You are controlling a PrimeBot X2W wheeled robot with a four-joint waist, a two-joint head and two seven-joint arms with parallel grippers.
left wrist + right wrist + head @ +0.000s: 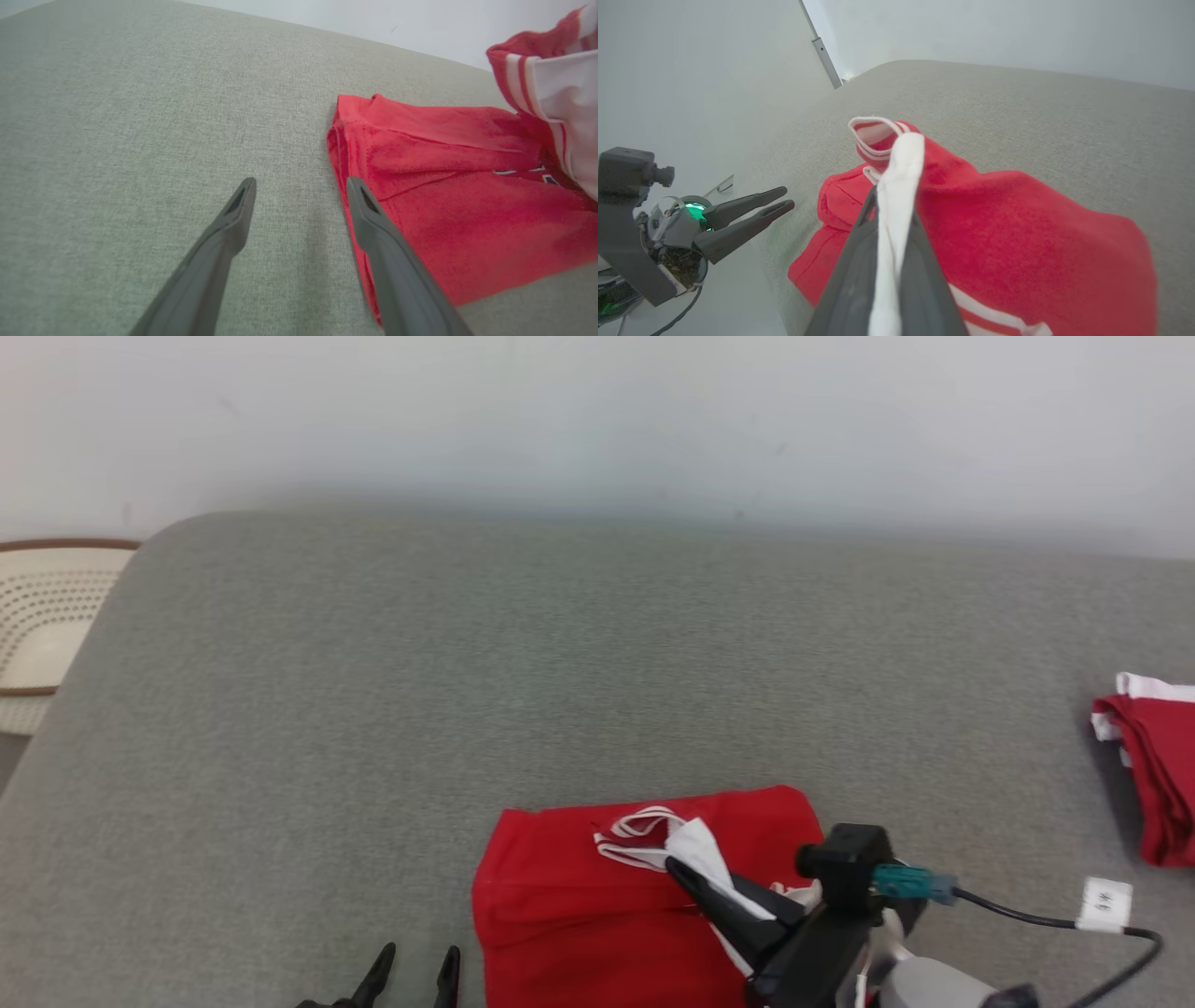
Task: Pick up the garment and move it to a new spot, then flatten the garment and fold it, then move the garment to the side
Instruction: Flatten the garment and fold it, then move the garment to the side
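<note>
Red garment (560, 896) lies partly folded, its white trim (698, 847) pinched in the right gripper (677, 868); left gripper (420, 954) spread, empty. Flattening looks done, folding under way, moving aside undone.

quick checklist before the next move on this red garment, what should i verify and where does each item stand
1. Right end effector shut on the white fabric of the red garment: ok.
2. Left end effector open, holding nothing: ok.
3. Left end effector gripping the garment for a two-handed fold: not ok; it sits beside the garment's left edge, over the grey surface.
4. Garment flat: ok, smooth and partly folded.
5. How many layers the right grip holds: cannot tell.
6. Second red garment apart from this one: ok, far right.
</note>
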